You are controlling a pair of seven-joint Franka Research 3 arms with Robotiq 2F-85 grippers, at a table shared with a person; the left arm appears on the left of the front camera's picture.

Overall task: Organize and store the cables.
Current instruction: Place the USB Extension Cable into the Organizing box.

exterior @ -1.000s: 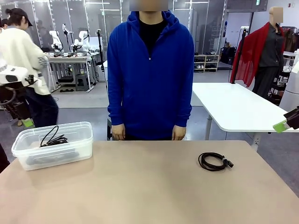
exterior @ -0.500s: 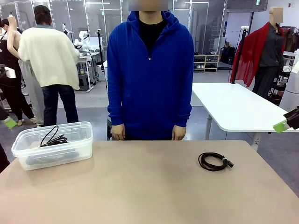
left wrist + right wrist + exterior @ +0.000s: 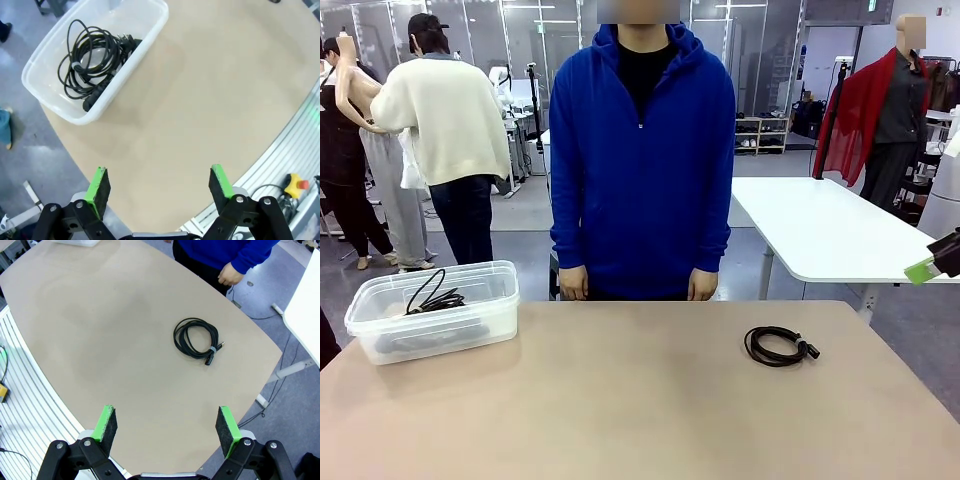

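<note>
The clear plastic bin (image 3: 485, 325) sat near the tabletop's far-left corner. Inside it I saw a loose tangle of black cables (image 3: 92, 57), plugs included, lying on its floor. One more coiled cable (image 3: 780, 346) lay flat on the beige tabletop (image 3: 620, 410), right of centre and well apart from the bin, with its plug end pointing right.

A person in a blue hoodie (image 3: 642, 170) stood at the far edge, arms hanging down. Behind them were a white table (image 3: 820, 235) on the right and, on the left, another person in a cream sweater (image 3: 445, 115) with their back turned.

My left hand (image 3: 159, 185) hung high over the tabletop's edge, released, jaws wide and gripping nothing, with the bin ahead of it. My right hand (image 3: 167, 425) was likewise released and empty, high above the tabletop's edge, with the coiled cable beyond its fingers and untouched.
</note>
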